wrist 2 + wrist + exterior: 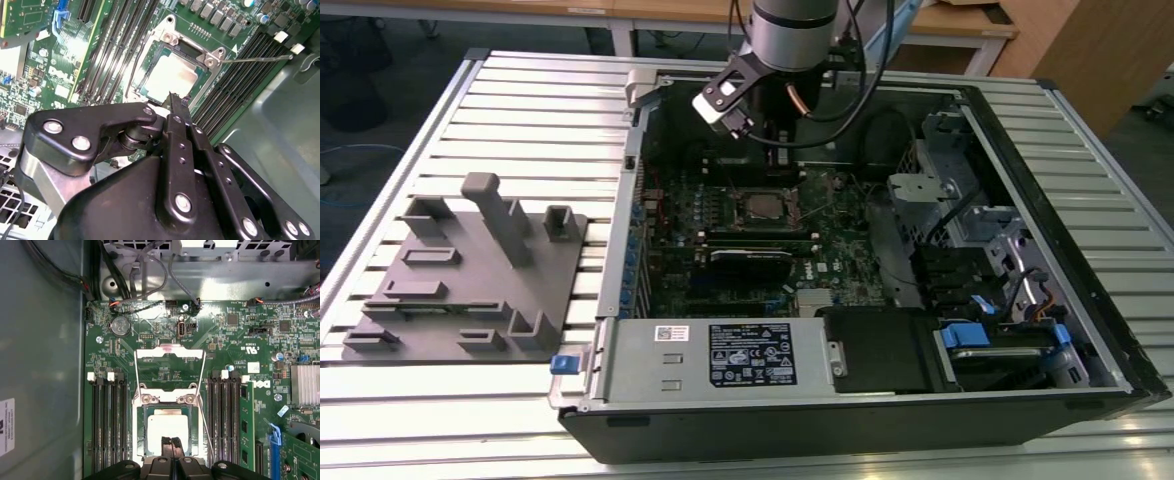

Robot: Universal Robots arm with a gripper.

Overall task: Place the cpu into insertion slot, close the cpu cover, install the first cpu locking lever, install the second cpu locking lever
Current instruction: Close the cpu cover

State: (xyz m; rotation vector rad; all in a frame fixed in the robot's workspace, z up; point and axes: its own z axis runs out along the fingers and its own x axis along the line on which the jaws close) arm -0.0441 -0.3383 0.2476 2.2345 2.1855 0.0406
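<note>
Cpu (167,426) sits flat in the slot (145,430), and the cover (170,353) is flipped open beyond it. Gripper (171,446) hangs over the cpu's edge with its fingers pressed together and nothing in them. In the exterior view it's at 12 o'clock from the slot. I'd guess the chip's light, stiff, slick on top and fragile underneath, so edges only. Cover looks like thin springy metal, so push its free end.
</note>
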